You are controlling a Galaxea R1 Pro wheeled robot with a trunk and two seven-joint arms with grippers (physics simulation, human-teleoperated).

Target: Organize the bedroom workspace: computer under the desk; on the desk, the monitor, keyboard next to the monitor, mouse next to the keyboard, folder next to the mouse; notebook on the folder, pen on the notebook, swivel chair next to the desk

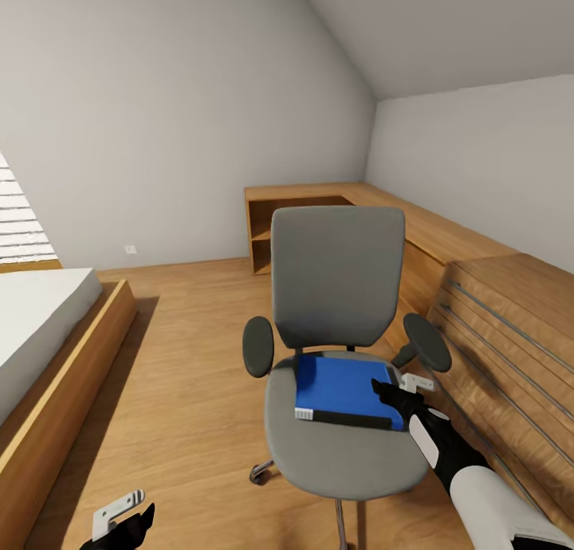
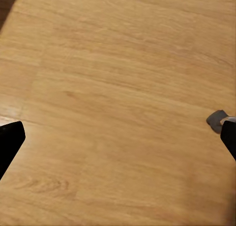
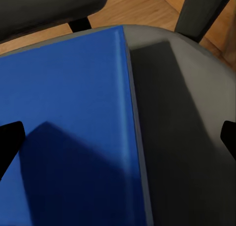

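Reaching over the swivel chair [image 1: 343,446], the right gripper [image 1: 392,394], fingers apart, hangs above the right edge of the blue folder [image 1: 343,390] lying flat on the seat, while the left gripper [image 1: 127,526], also spread, hangs well apart over the wooden floor [image 1: 191,359].

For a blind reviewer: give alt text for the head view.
A blue folder lies on a grey swivel chair's seat, the right pincer at its edge. Wooden cabinets stand behind; a bed sits left.
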